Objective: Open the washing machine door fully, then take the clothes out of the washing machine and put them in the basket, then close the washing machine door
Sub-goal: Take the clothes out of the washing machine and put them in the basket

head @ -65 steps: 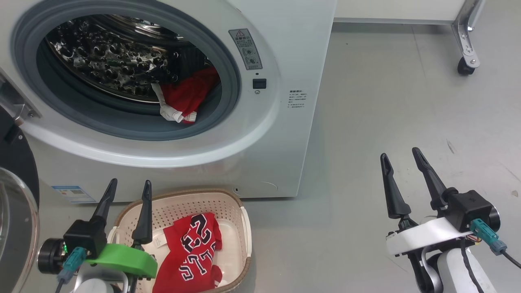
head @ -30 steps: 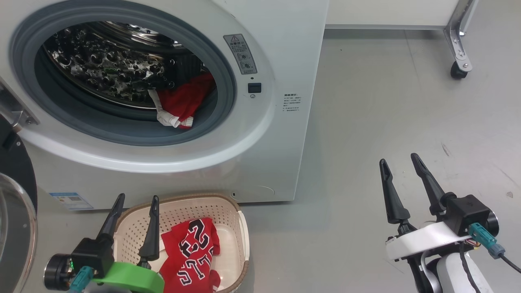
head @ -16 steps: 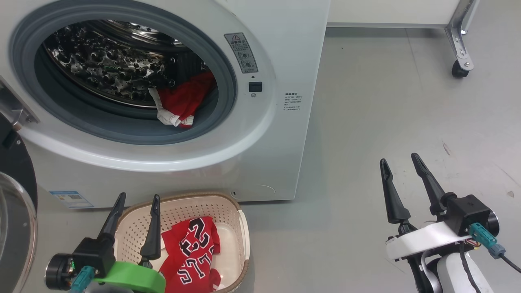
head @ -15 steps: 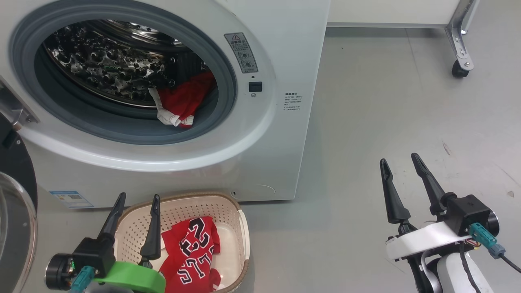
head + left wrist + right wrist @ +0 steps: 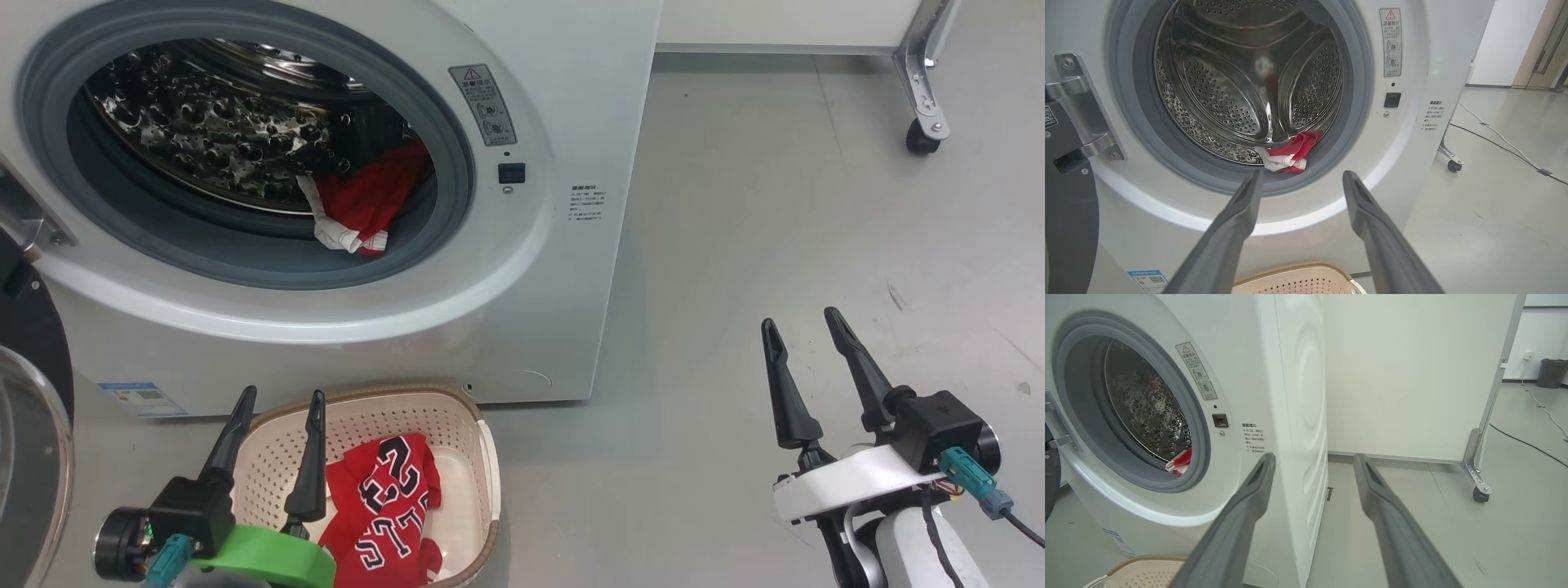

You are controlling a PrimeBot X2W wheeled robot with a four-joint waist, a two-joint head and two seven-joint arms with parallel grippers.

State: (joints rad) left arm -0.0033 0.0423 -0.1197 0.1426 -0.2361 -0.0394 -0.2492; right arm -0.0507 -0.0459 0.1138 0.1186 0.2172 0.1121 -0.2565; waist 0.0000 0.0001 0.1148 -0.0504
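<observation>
The white washing machine stands open, its door swung out to the far left. A red garment with white trim lies at the drum's lower right lip, also seen as red cloth in the left wrist view and red cloth in the right wrist view. Another red garment with white lettering lies in the cream basket on the floor below the machine. My left gripper is open above the basket's left side, holding nothing. Off to the right over bare floor, my right gripper is open and empty.
A white panel on a metal leg with a caster stands at the back right. A cable runs across the grey floor to the right. A dark bin sits far back. The steel door hinge juts out at the opening's left.
The head view has shifted slightly since the earliest frame. My left gripper sits a little further right over the basket. The right gripper and the clothes have not moved.
</observation>
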